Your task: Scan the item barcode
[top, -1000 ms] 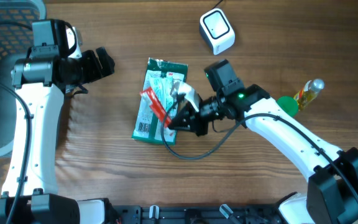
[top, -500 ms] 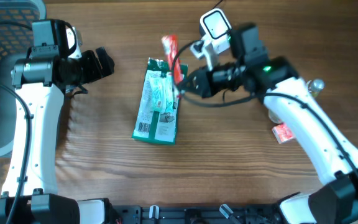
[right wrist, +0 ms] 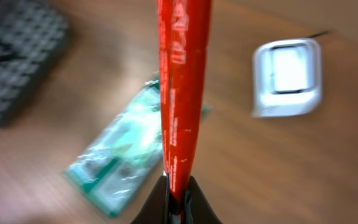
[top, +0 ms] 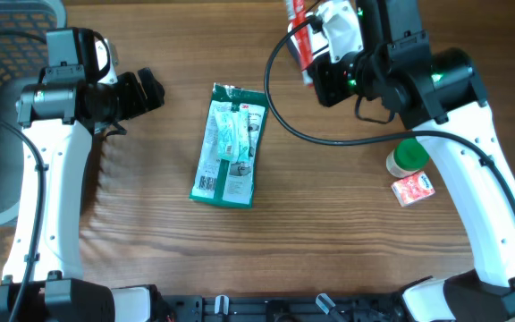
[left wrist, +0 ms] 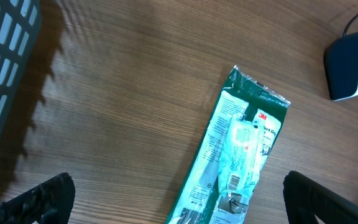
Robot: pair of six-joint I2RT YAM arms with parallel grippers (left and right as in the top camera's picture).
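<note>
Right hand (right wrist: pixel 176 191) clamps the red packet (right wrist: pixel 182 81) (slim), its length lying crosswise to the fingers.

One brand mark we can read
We read a red "3M" on the green packet (left wrist: pixel 236 155); the white lettering along the red stick (right wrist: pixel 182 81) is too blurred for us.
</note>
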